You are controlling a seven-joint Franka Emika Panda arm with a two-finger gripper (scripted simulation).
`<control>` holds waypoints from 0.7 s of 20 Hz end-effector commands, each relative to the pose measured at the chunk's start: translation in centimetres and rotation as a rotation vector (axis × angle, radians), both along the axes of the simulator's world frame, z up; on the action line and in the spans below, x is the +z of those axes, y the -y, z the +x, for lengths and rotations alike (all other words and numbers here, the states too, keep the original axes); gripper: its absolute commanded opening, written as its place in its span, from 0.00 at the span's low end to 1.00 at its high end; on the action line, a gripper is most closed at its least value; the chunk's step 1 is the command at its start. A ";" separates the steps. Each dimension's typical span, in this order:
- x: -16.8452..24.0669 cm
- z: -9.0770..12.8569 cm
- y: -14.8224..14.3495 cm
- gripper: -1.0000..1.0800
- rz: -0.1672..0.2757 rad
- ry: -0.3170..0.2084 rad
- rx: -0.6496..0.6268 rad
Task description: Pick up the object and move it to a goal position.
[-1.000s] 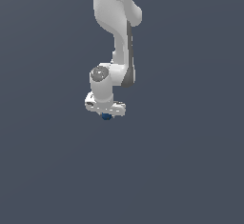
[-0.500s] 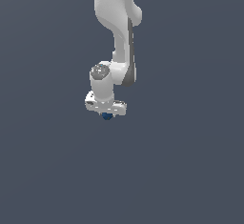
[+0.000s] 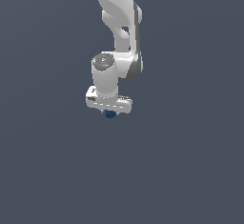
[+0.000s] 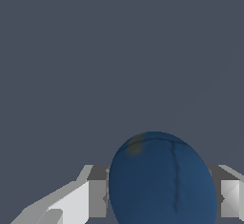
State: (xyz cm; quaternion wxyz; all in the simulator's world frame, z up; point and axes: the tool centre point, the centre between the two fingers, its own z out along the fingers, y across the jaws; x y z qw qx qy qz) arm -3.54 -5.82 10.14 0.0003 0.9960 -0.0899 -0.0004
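**Ball Held Tight, Arm on the Move**

While the white arm (image 3: 119, 32) hangs down from the top of the exterior view, the gripper (image 3: 110, 112) sits near the middle of the scene, a bit toward the exterior view's left. Since a second ago, the arm has shifted a little. Its wrist is now higher and a little further right, and the ball (image 3: 110, 114) is still tucked under the claw. That likely means the ball is already picked up, and the arm is still on the move, carrying it. No goal mark shows in the pictures, so it is hard to say how far is left.

The claw is pinching the ball. In the wrist view the ball (image 4: 162, 180) sits between the two fingers (image 4: 78, 204), one on each side, right against it.

The ball is dark blue, smooth and round. It has a thin dark line down its middle and a small yellowish spot near its upper edge. It is much narrower than the claw. All around is plain dark grey.
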 end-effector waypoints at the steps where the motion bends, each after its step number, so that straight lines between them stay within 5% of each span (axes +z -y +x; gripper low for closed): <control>1: 2.2 0.9 -0.8 0.00 0.000 0.001 0.000; 14: 14.3 6.3 -5.1 0.00 -0.001 0.001 0.000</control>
